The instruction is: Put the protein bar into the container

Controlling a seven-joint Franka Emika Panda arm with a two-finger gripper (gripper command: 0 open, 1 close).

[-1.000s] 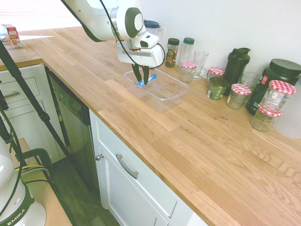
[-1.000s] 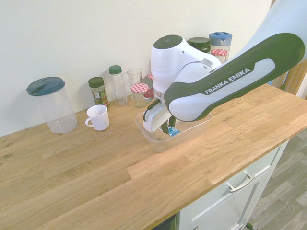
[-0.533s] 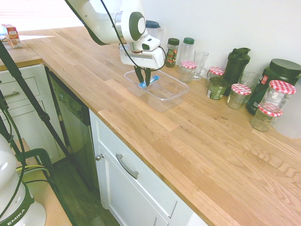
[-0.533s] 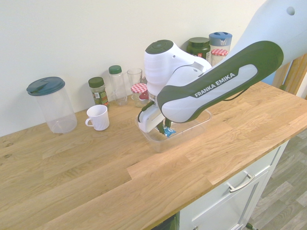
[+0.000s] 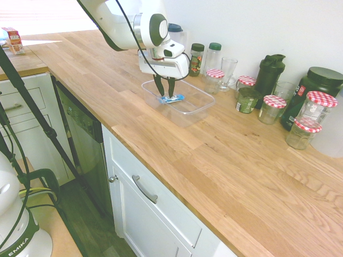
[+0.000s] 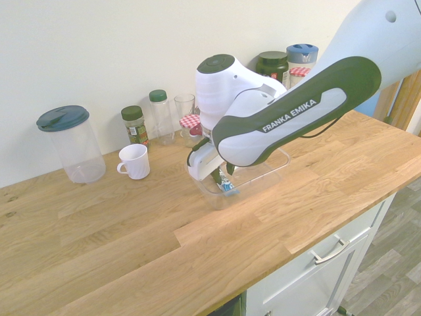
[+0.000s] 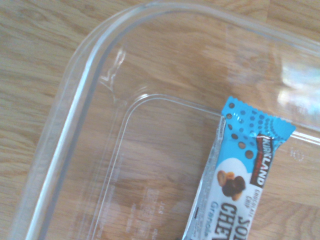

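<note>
Largest first, we have the pale, wood-grained worktop [image 5: 177, 155], and on it, directly beneath the gripper, the shallow, clear, rectangular plastic container [image 5: 198, 111] with rounded corners. The white and black two-finger gripper [image 5: 166, 96] reaches down inside the rim, its fingers part-way open with a modest gap between the tips, and we judge that it grips nothing. The small, flat protein bar [image 5: 172, 99] in its shiny blue and white wrapper lies within the container, just at those fingertips. So we take the placing as all but done: the bar is in and looks released. What is left, we think, is lifting clear without dragging the wrapper.
</note>
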